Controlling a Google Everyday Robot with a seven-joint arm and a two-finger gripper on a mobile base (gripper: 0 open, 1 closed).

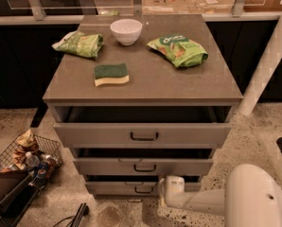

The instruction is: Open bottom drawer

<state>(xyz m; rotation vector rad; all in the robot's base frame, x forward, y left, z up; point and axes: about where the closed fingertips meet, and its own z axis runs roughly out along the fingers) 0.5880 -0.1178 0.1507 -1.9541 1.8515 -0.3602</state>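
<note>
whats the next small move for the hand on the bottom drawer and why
Probably ease the hand sideways onto the dark bar handle of the bottom drawer. The hand sits low at the drawer front and appears beside that handle rather than on it, and the drawer shows only a narrow gap above it.

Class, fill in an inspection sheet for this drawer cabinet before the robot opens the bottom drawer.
Surface: cabinet top, grey, flat.
Job's things: bottom drawer, lowest of three, dark gap above its front.
Clutter: white bowl, green sponge, left snack bag and right snack bag, all on top.
Grippers: gripper low, at the bottom drawer's front, right of its handle.
Cables: thin black cable on the floor, front left.
Surroundings: wire basket of oddments on speckled floor; white post right.
</note>
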